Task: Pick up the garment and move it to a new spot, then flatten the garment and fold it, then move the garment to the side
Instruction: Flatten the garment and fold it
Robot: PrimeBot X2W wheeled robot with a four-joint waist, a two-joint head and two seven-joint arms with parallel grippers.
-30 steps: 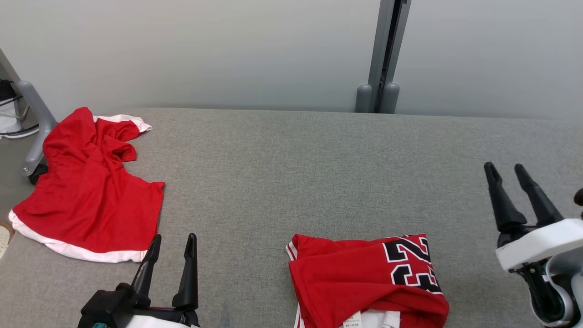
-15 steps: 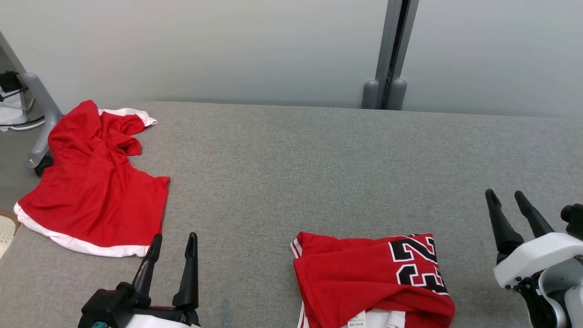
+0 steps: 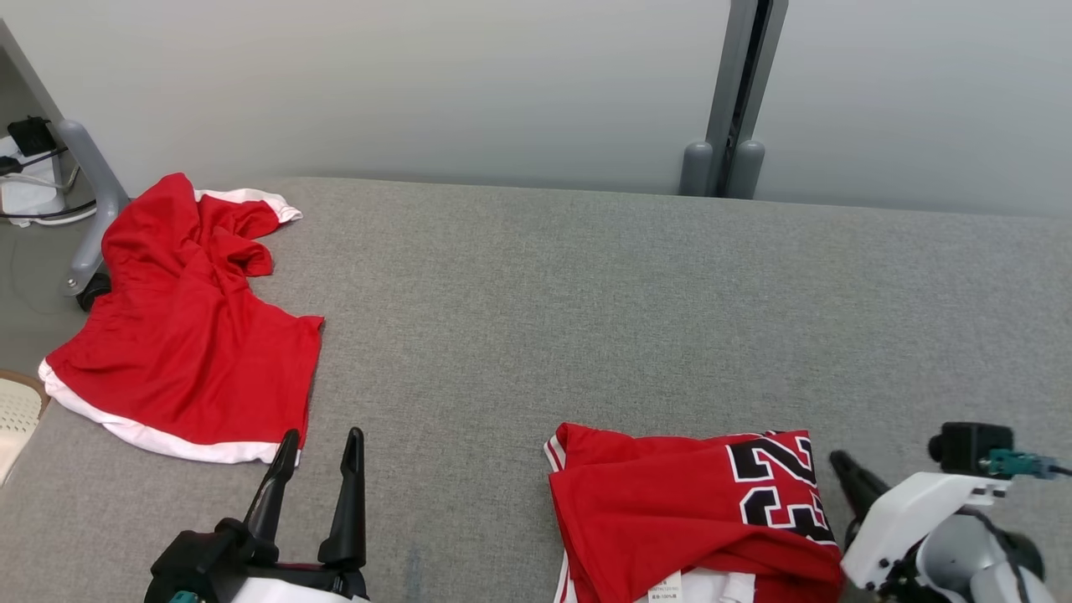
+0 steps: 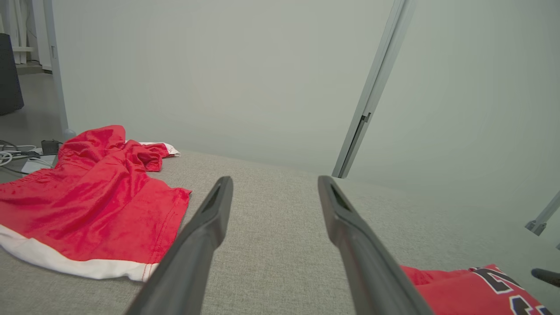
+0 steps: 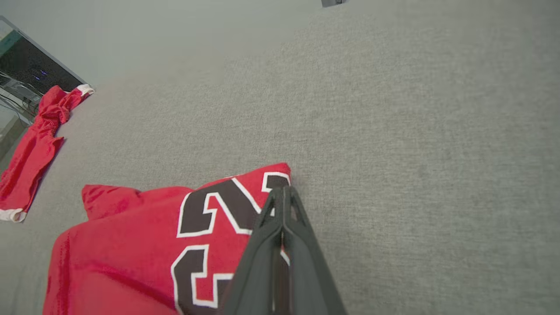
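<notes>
Left hand (image 3: 323, 435) sat low at the near left of the grey fabric worktop (image 3: 536, 318). Its two dark fingers pointed away from the robot, spread wide, with nothing between them. Right hand (image 5: 283, 189) came in angled from the right toward the folded red jersey with the black-and-white 23 (image 3: 695, 502), which lay at the near edge, right of centre. Right wrist view had those fingers pressed flat together, clenched, tips over the jersey's right corner by the number. Couldn't tell if they touched cloth. Head view gave one dark finger side-on instead, plus a white label (image 3: 662, 589) on the jersey's near edge. The crumpled red garment with white trim (image 3: 184, 335) lay far left, well apart from the jersey.
</notes>
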